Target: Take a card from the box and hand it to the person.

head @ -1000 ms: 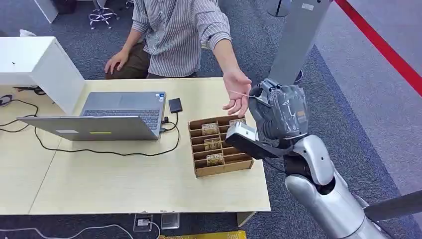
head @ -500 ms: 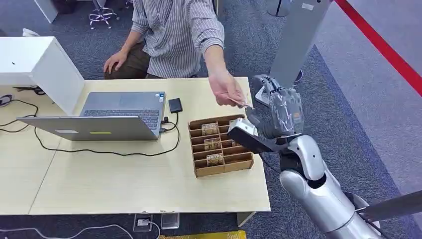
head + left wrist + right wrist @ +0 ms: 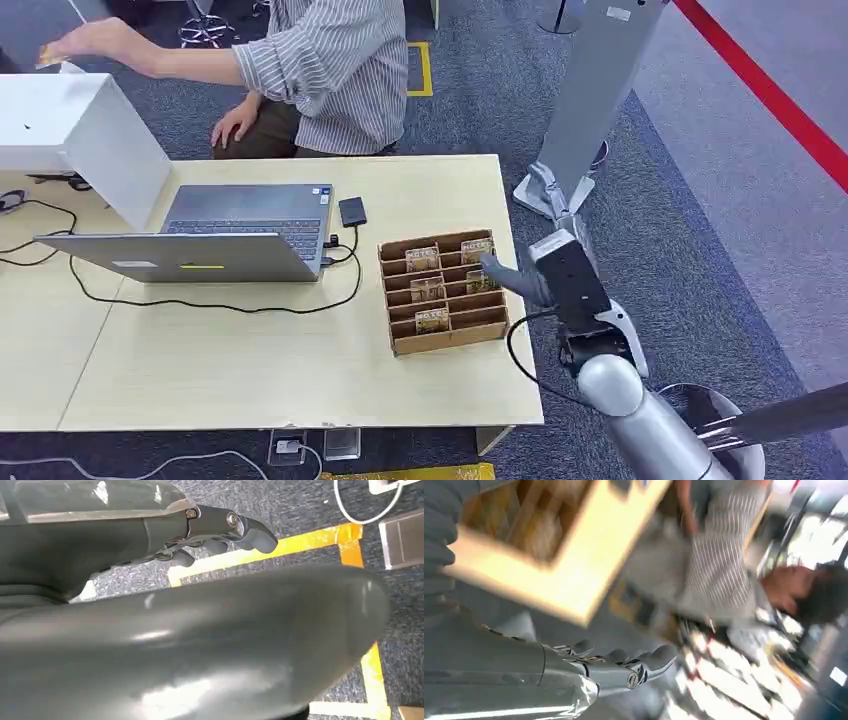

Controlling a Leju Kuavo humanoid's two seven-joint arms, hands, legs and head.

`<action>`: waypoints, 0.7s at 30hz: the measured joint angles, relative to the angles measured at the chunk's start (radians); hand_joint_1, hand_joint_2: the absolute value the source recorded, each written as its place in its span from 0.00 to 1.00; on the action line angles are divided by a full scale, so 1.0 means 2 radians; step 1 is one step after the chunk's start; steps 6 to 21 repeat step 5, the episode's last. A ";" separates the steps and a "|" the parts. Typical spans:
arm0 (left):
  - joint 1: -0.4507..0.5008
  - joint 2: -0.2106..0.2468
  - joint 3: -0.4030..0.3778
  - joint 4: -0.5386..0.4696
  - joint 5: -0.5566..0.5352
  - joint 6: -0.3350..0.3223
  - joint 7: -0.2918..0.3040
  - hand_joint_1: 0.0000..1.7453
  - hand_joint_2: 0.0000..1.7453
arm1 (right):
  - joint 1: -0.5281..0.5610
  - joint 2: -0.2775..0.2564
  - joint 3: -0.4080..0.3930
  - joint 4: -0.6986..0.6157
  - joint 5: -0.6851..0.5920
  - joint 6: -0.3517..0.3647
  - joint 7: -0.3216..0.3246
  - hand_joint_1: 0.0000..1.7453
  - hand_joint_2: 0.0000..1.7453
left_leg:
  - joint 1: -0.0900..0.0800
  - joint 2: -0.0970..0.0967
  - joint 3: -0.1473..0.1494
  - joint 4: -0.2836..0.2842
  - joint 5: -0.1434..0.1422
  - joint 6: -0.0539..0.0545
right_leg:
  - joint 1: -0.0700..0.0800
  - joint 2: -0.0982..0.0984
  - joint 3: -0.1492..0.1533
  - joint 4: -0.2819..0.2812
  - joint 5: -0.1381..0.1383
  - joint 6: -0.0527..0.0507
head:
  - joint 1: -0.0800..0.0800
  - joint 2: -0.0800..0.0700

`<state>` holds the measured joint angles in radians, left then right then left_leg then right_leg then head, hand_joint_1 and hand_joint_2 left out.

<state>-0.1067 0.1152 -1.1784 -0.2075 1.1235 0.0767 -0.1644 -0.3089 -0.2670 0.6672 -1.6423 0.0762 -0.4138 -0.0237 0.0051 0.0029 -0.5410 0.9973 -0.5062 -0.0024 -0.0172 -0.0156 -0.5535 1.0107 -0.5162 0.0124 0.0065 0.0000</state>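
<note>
The cardboard box (image 3: 396,300) sits on the right part of the table, with several tan cards (image 3: 428,290) upright in its slots. My right hand (image 3: 505,273) hangs low at the box's right edge, fingers apart and holding nothing. In the blurred right wrist view its fingers (image 3: 624,664) stretch out below the box (image 3: 524,520). The person in a striped shirt (image 3: 330,70) reaches far left, and their hand (image 3: 85,42) holds a small tan card (image 3: 46,56). My left hand (image 3: 220,527) hangs over the floor, fingers loosely apart and empty.
A laptop (image 3: 215,235) with a cable and a small black device (image 3: 352,211) stands left of the box. A white cabinet (image 3: 80,125) is at the table's far left. A grey pillar base (image 3: 560,190) stands right of the table, beside a red barrier belt (image 3: 770,95).
The person took the card from my raised right hand and swung their arm to the far left. My right hand dropped down beside the box.
</note>
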 joint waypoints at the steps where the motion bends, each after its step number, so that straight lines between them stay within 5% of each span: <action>1: 0.000 0.000 0.000 0.000 0.002 0.001 0.002 0.00 0.00 | 0.011 -0.001 -0.003 -0.002 -0.046 0.011 -0.007 0.00 1.00 | 0.000 0.000 0.000 0.000 0.000 0.000 | 0.000 0.000 0.000 0.000 0.000 0.000 | 0.000 0.000; 5: 0.001 0.000 0.001 0.000 0.007 0.003 0.004 0.00 0.00 | 0.052 -0.002 -0.020 -0.003 -0.147 0.038 -0.029 0.00 1.00 | 0.000 0.000 0.000 0.000 0.000 0.000 | 0.000 0.000 0.000 0.000 0.000 0.000 | 0.000 0.000; 21: 0.001 0.000 0.001 0.000 0.007 0.003 0.004 0.00 0.00 | 0.052 -0.002 -0.020 -0.003 -0.147 0.038 -0.029 0.00 1.00 | 0.000 0.000 0.000 0.000 0.000 0.000 | 0.000 0.000 0.000 0.000 0.000 0.000 | 0.000 0.000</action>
